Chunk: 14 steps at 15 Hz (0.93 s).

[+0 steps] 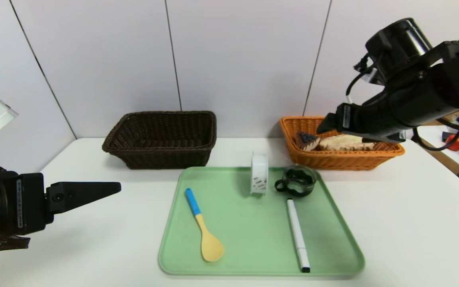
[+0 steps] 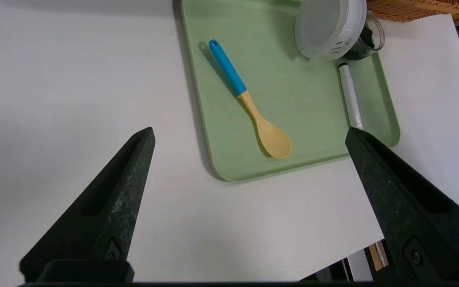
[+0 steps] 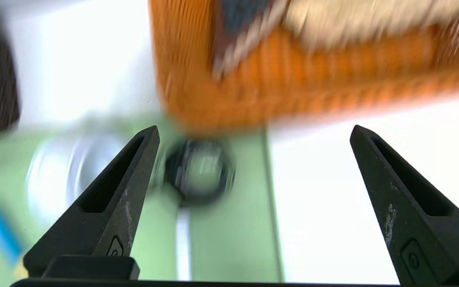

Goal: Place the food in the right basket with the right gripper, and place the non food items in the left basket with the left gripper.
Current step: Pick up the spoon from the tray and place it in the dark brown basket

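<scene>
White counter point(image 1: 412, 223) carries a green tray point(image 1: 253, 247) before two baskets; food lies in the orange basket point(image 1: 333, 159), and the right hand point(image 1: 327, 121) hangs open above it, holding nothing. From the left wrist, the left hand point(image 2: 249, 139) is wide open beside the tray; I judge it should take the spoon point(image 2: 249, 105) at the handle. Right wrist view: empty open fingers point(image 3: 130, 175) above the cup point(image 3: 199, 173)

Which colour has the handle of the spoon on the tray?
Blue; the spoon has a yellow bowl. Left wrist view shows it best.
</scene>
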Motion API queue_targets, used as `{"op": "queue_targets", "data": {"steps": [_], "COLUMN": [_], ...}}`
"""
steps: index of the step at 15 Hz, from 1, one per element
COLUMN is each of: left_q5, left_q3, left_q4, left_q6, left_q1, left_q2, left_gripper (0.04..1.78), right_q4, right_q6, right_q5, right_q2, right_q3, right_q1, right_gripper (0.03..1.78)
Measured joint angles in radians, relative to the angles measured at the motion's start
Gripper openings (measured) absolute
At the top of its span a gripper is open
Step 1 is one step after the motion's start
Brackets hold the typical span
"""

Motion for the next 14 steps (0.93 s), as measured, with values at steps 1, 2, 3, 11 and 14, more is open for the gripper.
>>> {"op": "queue_targets", "data": {"steps": [1,2,3,11,14], "left_q5": [0.004,0.004,0.006,0.020,0.100], "left_q3": [-0.009,-0.014,-0.016,-0.292,-0.501], "left_q4": [0.000,-0.010,-0.027,0.300,0.538], "left_q6": [0.011,0.022,0.029,-0.003,-0.061], "left_q1": [-0.004,-0.010,-0.023,-0.055,-0.095], "left_q2": [0.002,0.002,0.002,0.114,0.265], "left_gripper": [1.69,1.69,1.69,1.69,1.69], "right_q4": [0.101,0.199,0.266,0.311,0.288], "right_q6": [0.026,0.044,0.049,0.065,0.054], "right_q5": [0.062,0.124,0.150,0.134,0.056], "right_q2": [-0.024,-0.048,-0.066,-0.161,-0.201], "right_q3": [-0.017,-0.025,-0.020,0.141,0.236], "right_q1": [0.018,0.040,0.060,0.163,0.165], "right_gripper": [1.66,1.67,1.67,1.69,1.69]}}
